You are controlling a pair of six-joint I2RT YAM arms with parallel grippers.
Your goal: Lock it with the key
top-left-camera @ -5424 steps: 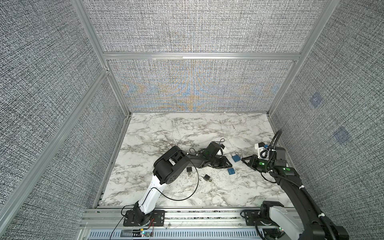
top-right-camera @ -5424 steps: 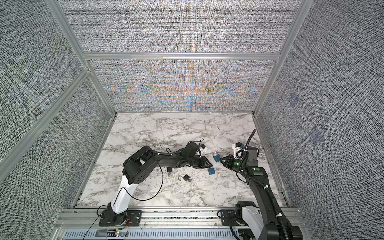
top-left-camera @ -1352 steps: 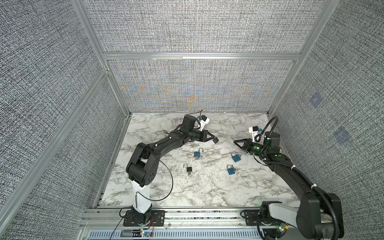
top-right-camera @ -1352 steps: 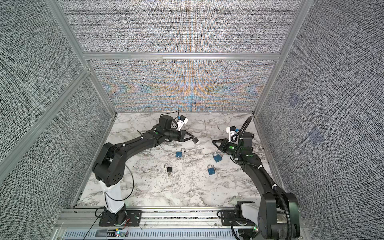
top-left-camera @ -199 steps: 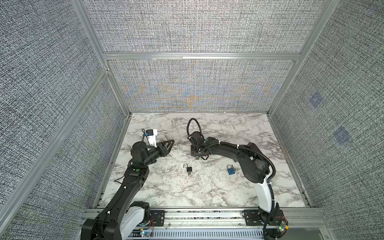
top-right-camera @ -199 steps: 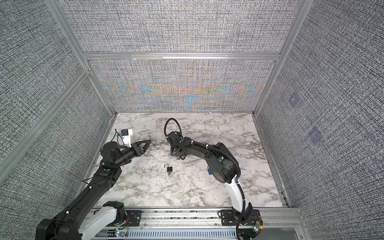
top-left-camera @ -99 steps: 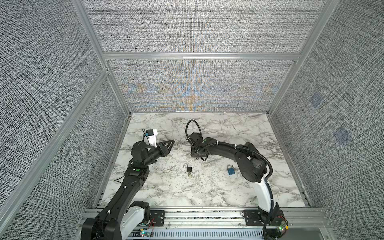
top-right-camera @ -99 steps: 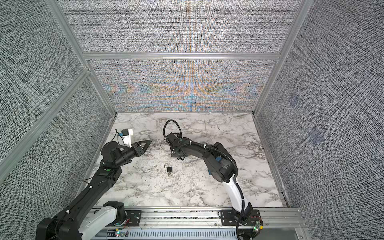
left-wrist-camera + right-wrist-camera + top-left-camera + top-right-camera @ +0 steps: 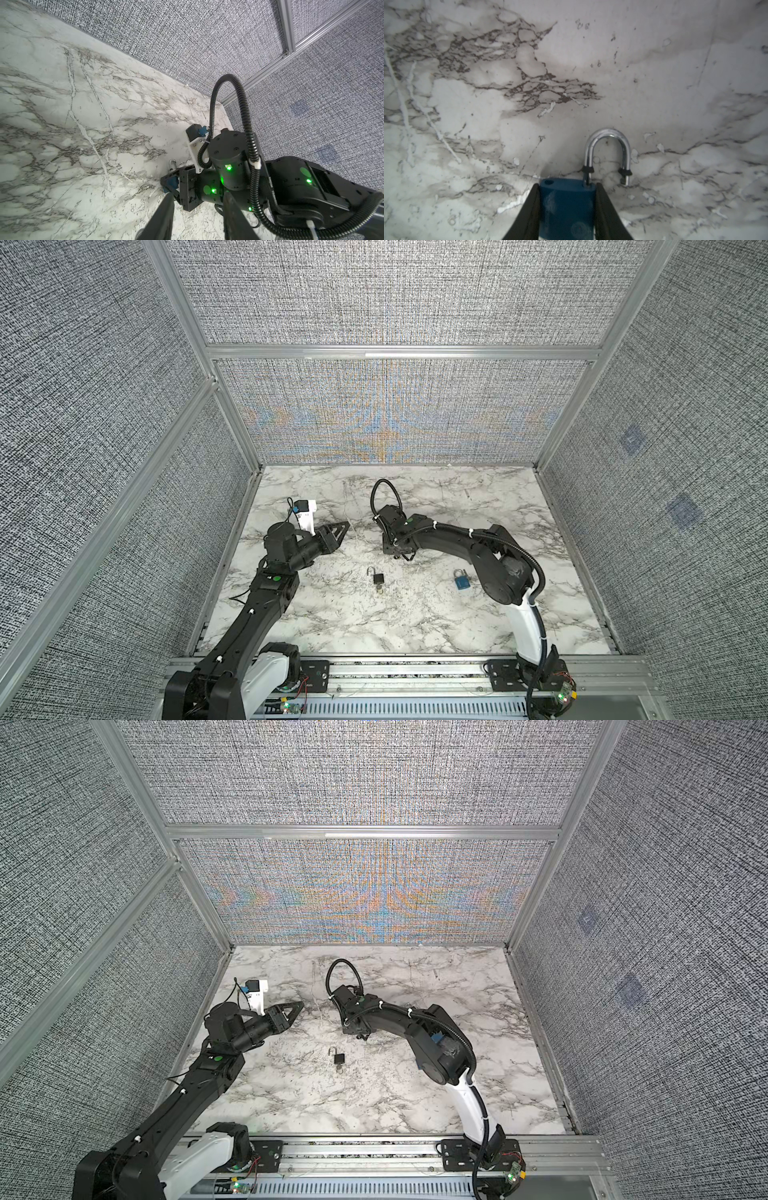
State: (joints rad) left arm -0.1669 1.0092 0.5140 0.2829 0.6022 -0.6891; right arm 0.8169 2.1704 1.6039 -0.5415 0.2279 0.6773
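Observation:
A blue padlock point(image 9: 566, 207) lies on the marble table point(image 9: 415, 614), its silver shackle point(image 9: 607, 145) open and swung out. My right gripper point(image 9: 568, 186) is shut on its body, a finger pressed against each side. The left wrist view shows that blue padlock point(image 9: 172, 182) in the right gripper's fingers. In both top views the right gripper point(image 9: 394, 552) points down at mid-table and hides the lock. A black padlock point(image 9: 377, 578) with an open shackle lies nearer the front, and a small key point(image 9: 380, 590) seems to stick out of its bottom. My left gripper point(image 9: 199, 209) is open and empty, hovering at the left point(image 9: 337, 530).
A second blue padlock point(image 9: 462, 581), with its shackle closed, lies beside the right arm's elbow. Grey fabric walls on aluminium frames enclose the table on three sides. A rail with the arm bases point(image 9: 374, 672) runs along the front edge.
The right gripper's fingers have closed in onto the blue padlock's sides, and its wrist has shifted slightly left. The left arm has moved up and to the left.

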